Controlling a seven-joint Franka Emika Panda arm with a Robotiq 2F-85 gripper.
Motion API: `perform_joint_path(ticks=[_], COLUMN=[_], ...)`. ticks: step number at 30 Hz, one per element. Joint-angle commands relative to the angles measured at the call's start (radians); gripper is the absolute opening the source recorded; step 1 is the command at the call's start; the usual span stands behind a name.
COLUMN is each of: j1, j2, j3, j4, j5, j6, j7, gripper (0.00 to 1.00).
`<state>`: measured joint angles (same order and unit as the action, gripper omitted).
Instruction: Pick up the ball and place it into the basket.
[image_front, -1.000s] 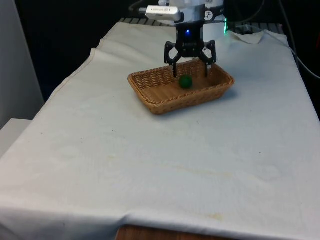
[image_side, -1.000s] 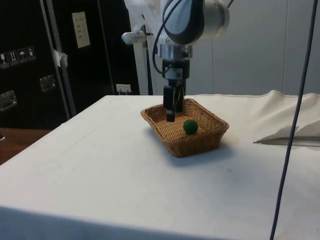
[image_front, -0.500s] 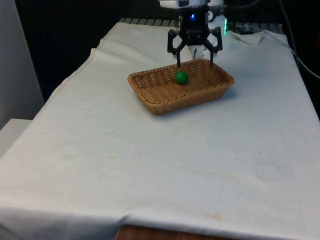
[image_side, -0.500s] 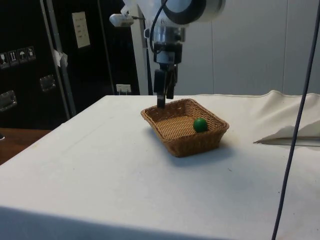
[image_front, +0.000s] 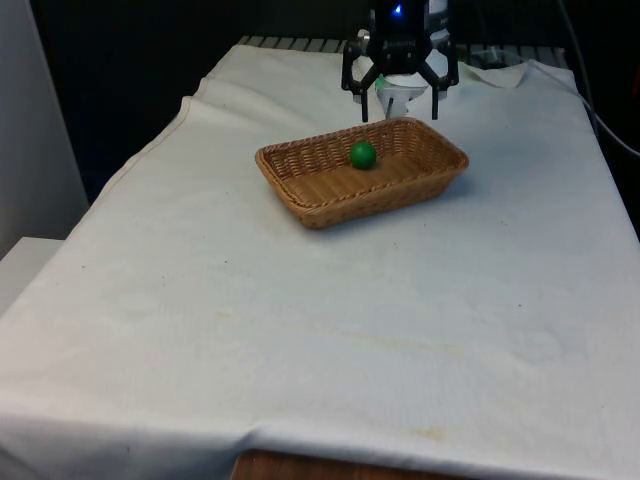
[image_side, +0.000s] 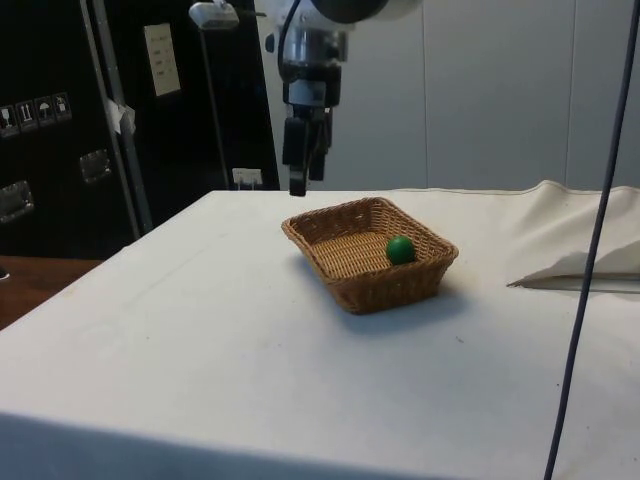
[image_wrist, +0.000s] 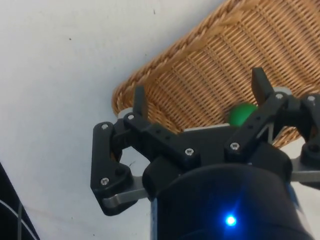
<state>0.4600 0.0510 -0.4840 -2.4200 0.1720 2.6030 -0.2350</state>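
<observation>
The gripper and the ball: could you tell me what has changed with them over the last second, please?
The gripper, open and empty throughout, has risen out of the basket and moved toward the front camera. The green ball rolled a little way along the basket floor early on, then settled. The basket and the white cloth have not moved.

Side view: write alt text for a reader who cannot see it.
A small green ball lies inside a shallow wicker basket on a table draped in a white cloth. The black gripper hangs open and empty above the basket's far rim, touching nothing.
</observation>
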Motion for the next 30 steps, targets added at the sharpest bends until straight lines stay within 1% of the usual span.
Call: perform_joint_path(ticks=[1,4,5,6,14,15,16,24,25,26,27,30], j1=[0.002,0.001,0.000,0.001,0.001,0.000,0.001,0.002,0.002,0.000,0.002,0.001], j2=[0.008,0.009,0.001,0.010,0.022,0.010,0.024,0.058,0.066,0.059,0.070,0.081], j3=[-0.002,0.004,0.006,0.005,0.016,0.018,0.017,0.022,0.022,0.026,0.022,0.022], j4=[0.012,0.036,0.023,0.042,0.104,0.091,0.112,0.188,0.206,0.197,0.214,0.240], j5=[-0.025,-0.040,-0.016,-0.043,-0.072,-0.052,-0.076,-0.102,-0.109,-0.090,-0.111,-0.120], j6=[-0.009,-0.025,-0.016,-0.029,-0.070,-0.061,-0.075,-0.121,-0.134,-0.124,-0.140,-0.160], j7=[0.023,0.034,0.013,0.036,0.058,0.039,0.062,0.080,0.084,0.068,0.086,0.091], gripper=[1.00,1.00,1.00,1.00,1.00,1.00,1.00,1.00,1.00,1.00,1.00,1.00])
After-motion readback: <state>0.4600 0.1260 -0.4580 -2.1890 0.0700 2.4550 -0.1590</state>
